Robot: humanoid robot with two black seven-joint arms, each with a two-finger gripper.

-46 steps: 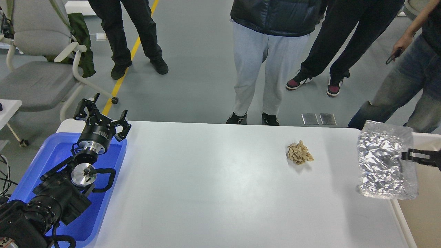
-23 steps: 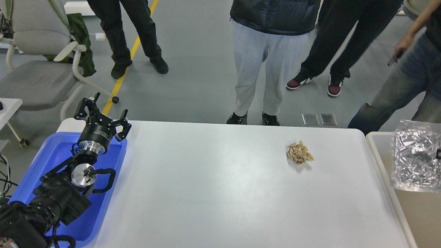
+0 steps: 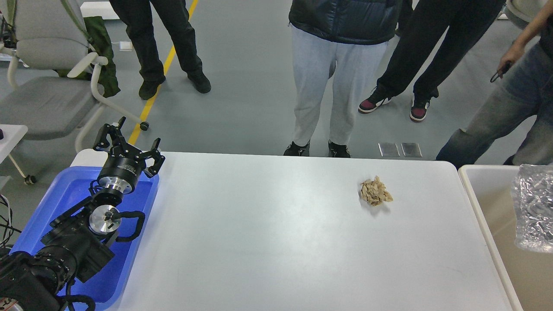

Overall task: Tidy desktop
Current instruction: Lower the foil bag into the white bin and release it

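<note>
Left pincer (image 3: 127, 144) hung spread and empty over the far end of the blue tray (image 3: 65, 190), at the left edge of the white surface (image 3: 268, 233). Right pincer wasn't in frame, so can't say what it was doing. A crinkled silver foil bag (image 3: 533, 207) showed at the right border over the beige bin (image 3: 488, 190); couldn't tell whether it was held or dropped.

Only loose item on the surface: a crumpled tan paper wad (image 3: 375, 192), far-right part, near the back edge, well apart from the left pincer. It lay to the right of that pincer, across most of the surface. Roughly round clump, no clear long axis, so approach angle probably didn't matter.

Judgement: right arm was the nearer one, and the bin sat on the wad's side. Left arm would've needed a long cross-reach.
</note>
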